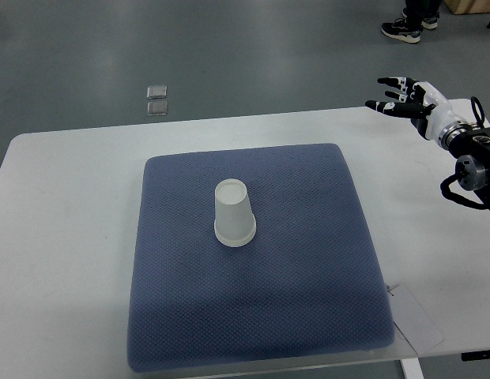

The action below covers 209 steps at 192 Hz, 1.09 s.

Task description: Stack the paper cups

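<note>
A white paper cup (233,213) stands upside down near the middle of the blue mat (308,260); I cannot tell whether it is one cup or a stack. My right hand (399,97) hovers over the table's far right corner, well away from the cup, fingers spread and holding nothing. The left arm does not show.
The mat lies on a white table (63,237). A white paper tag (415,320) sits by the mat's near right corner. Two small square plates (157,99) are set in the grey floor beyond the table. A person's shoes (409,28) show at the top right.
</note>
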### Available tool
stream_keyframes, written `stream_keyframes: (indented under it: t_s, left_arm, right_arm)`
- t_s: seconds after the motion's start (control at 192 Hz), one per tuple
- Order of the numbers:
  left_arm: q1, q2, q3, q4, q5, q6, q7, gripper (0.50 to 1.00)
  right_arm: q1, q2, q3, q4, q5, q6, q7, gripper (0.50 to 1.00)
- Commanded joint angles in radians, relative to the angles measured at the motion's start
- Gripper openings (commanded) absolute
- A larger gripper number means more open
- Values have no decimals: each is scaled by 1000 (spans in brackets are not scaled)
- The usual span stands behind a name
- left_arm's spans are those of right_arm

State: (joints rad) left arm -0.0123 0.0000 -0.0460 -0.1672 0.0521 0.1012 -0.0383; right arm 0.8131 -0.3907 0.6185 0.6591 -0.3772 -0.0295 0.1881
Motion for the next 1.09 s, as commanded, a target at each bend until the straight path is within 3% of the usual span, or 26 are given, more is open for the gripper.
stream_keyframes:
  t_s: [0.0, 0.51, 0.661, 0.812, 1.083]
  left_arm:
    - [0, 0, 0, 0, 0, 0, 0, 1000]
    - [0, 0, 0, 0, 0, 0, 0, 1000]
    - [0, 0, 0, 0, 0, 0, 0, 1000]
    - [0, 0, 0, 0, 0, 0, 0, 1000]
    - [0, 0, 0, 0, 0, 0, 0, 1000]
  right_arm:
    - [-3, 6, -2, 8, 43, -16, 2, 909]
    - [-48, 168, 119, 23, 49, 5, 10, 911]
    - [-57, 193, 121, 23, 49, 43, 14, 911]
    - [-64, 211, 121, 23, 49, 45, 57, 911]
    - [-71, 211, 121, 22, 50, 48, 62, 911]
